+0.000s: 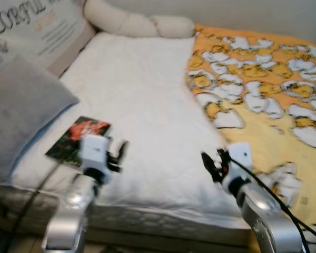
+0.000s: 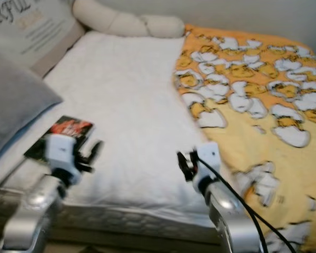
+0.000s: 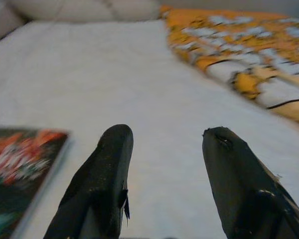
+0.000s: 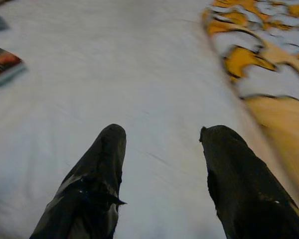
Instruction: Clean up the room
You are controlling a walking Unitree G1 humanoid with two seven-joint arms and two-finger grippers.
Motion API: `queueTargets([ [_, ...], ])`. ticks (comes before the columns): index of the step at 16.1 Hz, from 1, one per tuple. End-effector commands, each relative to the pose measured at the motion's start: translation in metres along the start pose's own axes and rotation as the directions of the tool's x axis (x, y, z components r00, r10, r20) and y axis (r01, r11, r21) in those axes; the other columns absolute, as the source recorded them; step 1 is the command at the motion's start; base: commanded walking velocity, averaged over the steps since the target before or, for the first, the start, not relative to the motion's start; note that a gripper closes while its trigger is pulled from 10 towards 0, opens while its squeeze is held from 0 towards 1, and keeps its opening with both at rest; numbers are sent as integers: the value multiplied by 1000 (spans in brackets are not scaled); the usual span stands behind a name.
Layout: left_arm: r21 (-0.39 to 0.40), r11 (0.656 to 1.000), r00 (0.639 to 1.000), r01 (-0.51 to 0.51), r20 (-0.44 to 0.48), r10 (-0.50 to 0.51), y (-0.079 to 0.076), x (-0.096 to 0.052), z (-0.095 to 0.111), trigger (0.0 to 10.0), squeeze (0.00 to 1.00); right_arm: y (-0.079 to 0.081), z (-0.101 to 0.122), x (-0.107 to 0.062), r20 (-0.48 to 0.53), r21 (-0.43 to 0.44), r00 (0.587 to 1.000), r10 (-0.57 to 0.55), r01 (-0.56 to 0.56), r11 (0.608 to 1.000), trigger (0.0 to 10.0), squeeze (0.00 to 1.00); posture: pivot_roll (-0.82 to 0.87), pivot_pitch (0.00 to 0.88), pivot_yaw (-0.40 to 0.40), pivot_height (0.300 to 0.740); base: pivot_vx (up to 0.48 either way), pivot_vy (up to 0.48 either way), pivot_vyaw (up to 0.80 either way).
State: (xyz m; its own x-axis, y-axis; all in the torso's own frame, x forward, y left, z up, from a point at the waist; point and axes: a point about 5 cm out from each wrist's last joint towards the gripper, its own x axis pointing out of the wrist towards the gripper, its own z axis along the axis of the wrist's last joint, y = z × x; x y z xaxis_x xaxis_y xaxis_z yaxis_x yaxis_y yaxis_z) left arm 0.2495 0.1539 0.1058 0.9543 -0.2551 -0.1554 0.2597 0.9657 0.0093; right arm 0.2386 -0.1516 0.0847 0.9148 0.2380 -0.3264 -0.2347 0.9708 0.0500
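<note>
Colours and patterns on the bed

The bed cover (image 1: 142, 105) is plain white. The blanket (image 1: 263, 79) on its right side is orange and yellow, with a repeated pattern of white egg shapes outlined in dark lines and with yellow centres. The pillow (image 1: 21, 105) at the left is plain grey. Behind it the cushion (image 1: 37, 26) is pale with dark printed letters. The long roll pillow (image 1: 137, 23) at the head is cream. The book (image 1: 76, 138) has a dark cover with red and white shapes and some green. Both arms are silver, the left gripper (image 3: 162, 154) and the right gripper (image 4: 162, 149) have black fingers.
</note>
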Motion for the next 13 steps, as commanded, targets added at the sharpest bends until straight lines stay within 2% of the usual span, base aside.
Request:
queueTargets([
  [1,25,1000,1000,-15,-5,15,6,-2,4,10000,0,3,3,1,14,2,1000,-2,2,1000,10000,0,-43,0,-10,740,0,-480,0],
  [6,42,999,1000,0,-8,0,4,0,6,10000,0,3,2,2,8,18,1000,-13,13,1000,10000,0,-43,0,-5,740,0,-480,0],
  [7,-13,1000,999,5,-49,-6,4,0,3,10000,0,4,1,2,6,20,1000,-14,14,1000,10000,0,-42,0,-4,740,0,0,0],
  [9,9,1000,999,13,-50,-12,5,1,4,10000,0,5,0,3,-1,31,1000,-20,20,999,10000,0,-43,0,-2,740,0,480,0],
  [13,18,1000,998,21,-55,-20,3,3,6,10000,0,4,0,4,-7,46,1000,-25,25,999,10000,0,-46,0,-1,740,0,0,0],
])
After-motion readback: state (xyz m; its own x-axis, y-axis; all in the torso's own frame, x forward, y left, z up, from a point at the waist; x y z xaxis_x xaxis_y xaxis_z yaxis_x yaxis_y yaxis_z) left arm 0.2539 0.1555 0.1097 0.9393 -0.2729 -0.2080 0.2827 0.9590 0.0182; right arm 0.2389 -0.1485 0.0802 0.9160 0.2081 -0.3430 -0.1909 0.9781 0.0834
